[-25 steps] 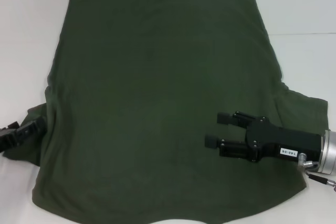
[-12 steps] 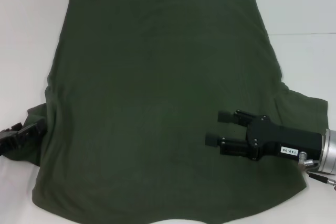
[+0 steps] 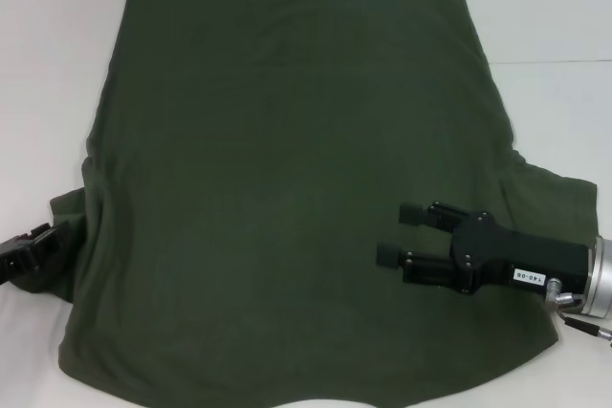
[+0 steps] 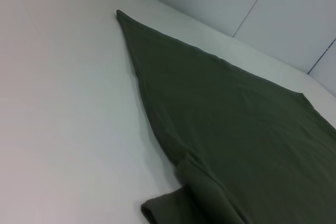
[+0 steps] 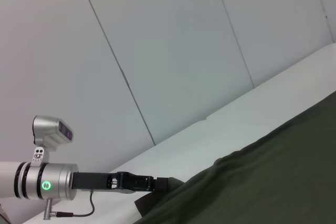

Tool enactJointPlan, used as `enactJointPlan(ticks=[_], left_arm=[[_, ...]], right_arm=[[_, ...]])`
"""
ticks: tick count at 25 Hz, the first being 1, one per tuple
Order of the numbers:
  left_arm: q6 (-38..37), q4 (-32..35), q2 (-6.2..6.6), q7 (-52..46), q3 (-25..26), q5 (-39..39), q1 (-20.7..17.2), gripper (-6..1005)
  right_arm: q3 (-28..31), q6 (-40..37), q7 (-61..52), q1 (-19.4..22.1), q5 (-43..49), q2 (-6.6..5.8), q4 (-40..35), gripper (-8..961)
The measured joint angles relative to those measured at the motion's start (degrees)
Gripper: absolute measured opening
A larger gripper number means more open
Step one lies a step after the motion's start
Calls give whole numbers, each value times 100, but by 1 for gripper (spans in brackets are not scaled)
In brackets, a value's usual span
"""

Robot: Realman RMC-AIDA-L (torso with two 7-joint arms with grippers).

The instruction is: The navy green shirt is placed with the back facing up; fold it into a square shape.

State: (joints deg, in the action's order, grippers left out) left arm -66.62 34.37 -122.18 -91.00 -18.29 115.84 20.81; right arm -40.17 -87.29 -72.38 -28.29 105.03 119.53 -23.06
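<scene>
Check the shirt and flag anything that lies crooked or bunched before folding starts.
The dark olive-green knit shirt lies mostly flat on the white table, back up. One oddity: its sleeve on the robot's left is bunched and curled by the left claw, not spread out. The right claw hovers open over the shirt's right side.

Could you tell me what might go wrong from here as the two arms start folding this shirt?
1. The left gripper sits low at the bunched sleeve on the shirt's left edge; it may pinch several layers and drag the body crooked.
2. The right gripper hangs open over the middle of the cloth rather than an edge; closing there would likely raise a wrinkle, not a clean fold line.
3. The neckline reaches the head view's lower border, so cloth may slip off the table.
</scene>
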Motion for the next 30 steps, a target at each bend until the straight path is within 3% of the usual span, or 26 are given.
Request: enactJointPlan(ticks=[8,19,30], left_arm=[[0,0,6,-4,0,0,3,179],[46,51,37,-7,1,0,25,-1],[388,436,178,-67,69,-1,79,0]], right_arm=[[0,-14,9,17,0,0,3,917],[10,-8,14,28,0,0,5,917],[19,1,-5,41,-8,0,32,917]])
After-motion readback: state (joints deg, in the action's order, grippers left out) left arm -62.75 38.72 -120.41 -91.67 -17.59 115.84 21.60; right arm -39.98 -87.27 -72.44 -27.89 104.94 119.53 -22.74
